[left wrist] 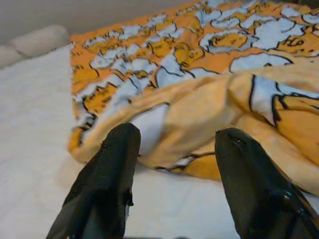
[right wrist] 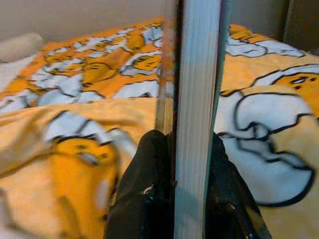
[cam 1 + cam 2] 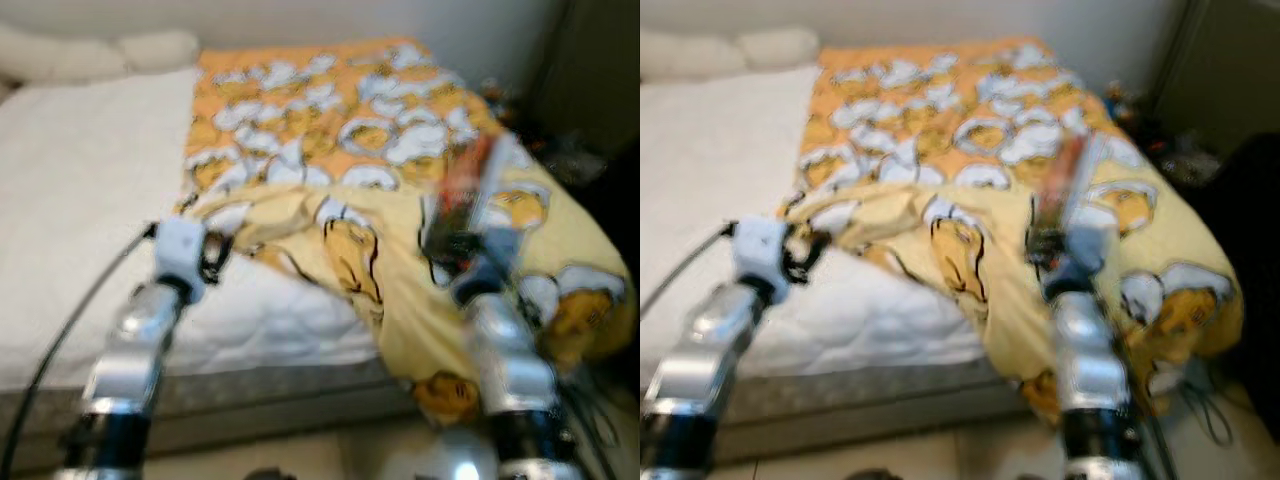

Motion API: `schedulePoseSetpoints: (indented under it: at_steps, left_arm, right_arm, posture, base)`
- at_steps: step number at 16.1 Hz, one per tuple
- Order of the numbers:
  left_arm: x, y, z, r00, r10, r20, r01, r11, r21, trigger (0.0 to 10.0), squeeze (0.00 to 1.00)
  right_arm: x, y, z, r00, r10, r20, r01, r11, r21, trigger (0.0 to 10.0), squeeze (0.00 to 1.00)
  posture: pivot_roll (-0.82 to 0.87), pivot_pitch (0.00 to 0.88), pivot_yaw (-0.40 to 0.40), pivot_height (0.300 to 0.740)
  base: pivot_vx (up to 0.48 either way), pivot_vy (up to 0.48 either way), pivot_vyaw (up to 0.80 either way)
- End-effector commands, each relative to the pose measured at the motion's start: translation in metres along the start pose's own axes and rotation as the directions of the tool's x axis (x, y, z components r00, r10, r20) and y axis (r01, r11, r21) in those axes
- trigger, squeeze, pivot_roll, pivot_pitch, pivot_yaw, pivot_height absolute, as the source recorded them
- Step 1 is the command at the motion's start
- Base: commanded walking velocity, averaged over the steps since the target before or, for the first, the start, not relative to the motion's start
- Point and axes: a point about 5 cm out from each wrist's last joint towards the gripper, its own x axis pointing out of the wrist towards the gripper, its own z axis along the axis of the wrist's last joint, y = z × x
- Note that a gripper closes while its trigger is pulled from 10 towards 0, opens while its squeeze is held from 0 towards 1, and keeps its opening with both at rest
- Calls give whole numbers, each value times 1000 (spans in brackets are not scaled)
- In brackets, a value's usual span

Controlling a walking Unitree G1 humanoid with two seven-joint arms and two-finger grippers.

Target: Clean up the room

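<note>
A yellow and orange cartoon-print blanket [image 3: 380,150] lies across the right half of a bed, its near edge folded back and bunched. My right gripper [image 2: 182,144] is shut on a thin book [image 2: 197,89], held upright on its edge above the blanket; the book [image 3: 470,190] looks blurred in the head views. My left gripper [image 1: 174,137] is open over the white mattress [image 3: 90,200], its fingers [image 1: 112,169] pointing at the blanket's folded edge just ahead, nothing between them.
White pillows [image 3: 95,55] lie at the head of the bed by the wall. Dark clutter and cables [image 3: 1200,400] sit on the floor to the right of the bed. The grey bed base [image 3: 260,395] runs along the near edge.
</note>
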Motion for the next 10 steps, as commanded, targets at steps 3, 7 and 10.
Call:
schedulePoseSetpoints:
  at_steps: [3, 7, 10]
  left_arm:
    - [3, -7, 5, 1000, -23, 17, 23, 1000, 9, 10000, 0]
    - [4, -6, 4, 1000, -22, 16, 22, 1000, 20, 10000, 0]
    - [5, -7, 5, 1000, -24, 17, 23, 999, 23, 10000, 0]
  right_arm:
    - [1, -8, 10, 999, -22, 39, 22, 1000, -10, 10000, 0]
    - [2, -7, 10, 999, -16, 39, 17, 1000, -20, 10000, 0]
    - [3, -7, 11, 999, -14, 39, 15, 1000, -23, 10000, 0]
  posture:
    - [-2, 0, 69, 740]
    - [-1, 0, 68, 740]
    - [1, 0, 67, 740]
  base:
    - [0, 363, 0]
    - [0, 364, 0]
    - [0, 363, 0]
